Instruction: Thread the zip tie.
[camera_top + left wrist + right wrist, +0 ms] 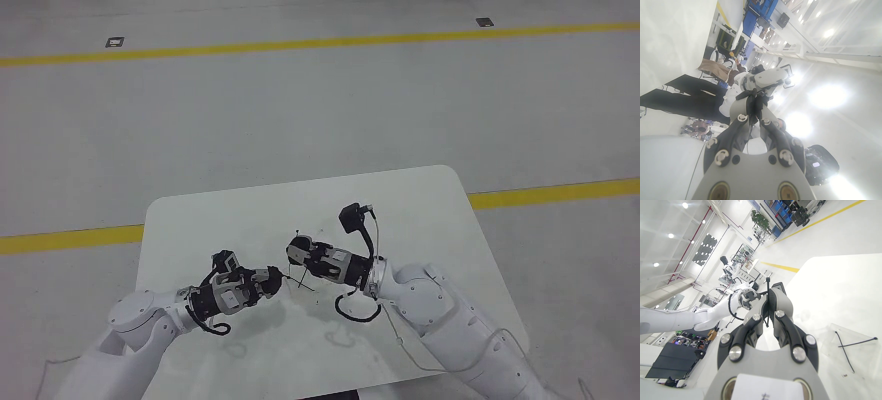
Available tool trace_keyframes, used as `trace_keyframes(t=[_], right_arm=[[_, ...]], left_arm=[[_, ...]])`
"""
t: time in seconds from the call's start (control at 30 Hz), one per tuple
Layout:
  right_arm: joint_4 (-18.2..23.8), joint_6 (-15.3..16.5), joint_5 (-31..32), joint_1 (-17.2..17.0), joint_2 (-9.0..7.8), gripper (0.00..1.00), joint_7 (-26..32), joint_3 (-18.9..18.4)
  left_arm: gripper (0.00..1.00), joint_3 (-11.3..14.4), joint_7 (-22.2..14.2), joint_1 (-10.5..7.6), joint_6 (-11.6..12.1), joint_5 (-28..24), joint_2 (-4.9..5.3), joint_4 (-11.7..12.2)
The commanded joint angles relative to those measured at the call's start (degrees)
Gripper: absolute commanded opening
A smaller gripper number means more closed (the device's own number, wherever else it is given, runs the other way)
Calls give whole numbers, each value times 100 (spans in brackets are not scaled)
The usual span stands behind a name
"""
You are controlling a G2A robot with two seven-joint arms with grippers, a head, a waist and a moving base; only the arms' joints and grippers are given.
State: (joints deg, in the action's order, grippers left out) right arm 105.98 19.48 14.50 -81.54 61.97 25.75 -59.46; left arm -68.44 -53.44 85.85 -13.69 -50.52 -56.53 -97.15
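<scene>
The tie [768,284] is light, springy, likely slick; right gripper [769,300] pinches it below the head; left gripper [754,108] clamps its tail; best held near the tip.

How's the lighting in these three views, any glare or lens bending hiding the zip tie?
Left wrist view: ceiling lights bloom into white glare beside the left gripper, leaving its pinched zip tie a dark silhouette. Right wrist view: wide lens curves the table edge, yet the zip tie in the right gripper stands out. Top view: even light, no glare.
</scene>
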Motion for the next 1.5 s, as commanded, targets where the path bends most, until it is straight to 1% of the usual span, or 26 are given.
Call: trace_keyframes(t=[0.0, 0.13, 0.57, 0.87, 1.03, 1.23, 1.47], right_arm=[[-11, 0, -12, 9, -16, 0, -1, 20], [-22, 0, -70, 26, -46, 0, -23, 53], [62, 0, -261, 31, -170, 0, -324, 124], [194, 0, -148, 16, -277, 0, -706, 247], [255, 0, -95, 38, -352, 0, -959, 338], [297, 0, -42, 82, -441, 0, -1282, 486], [316, 0, -24, 194, -555, 0, -1551, 697]], left_arm=[[0, 0, 0, 0, 0, 0, 0, 0], [0, 67, 126, 8, 15, -117, -18, -37], [0, 75, -67, -34, -125, -694, -26, 34], [0, 123, -113, -81, -182, -959, -39, 76], [0, 171, -181, -108, -262, -1237, -56, 105], [0, 214, -182, -141, -308, -1312, -63, 100], [0, 284, -150, -169, -331, -1256, -66, 85]])
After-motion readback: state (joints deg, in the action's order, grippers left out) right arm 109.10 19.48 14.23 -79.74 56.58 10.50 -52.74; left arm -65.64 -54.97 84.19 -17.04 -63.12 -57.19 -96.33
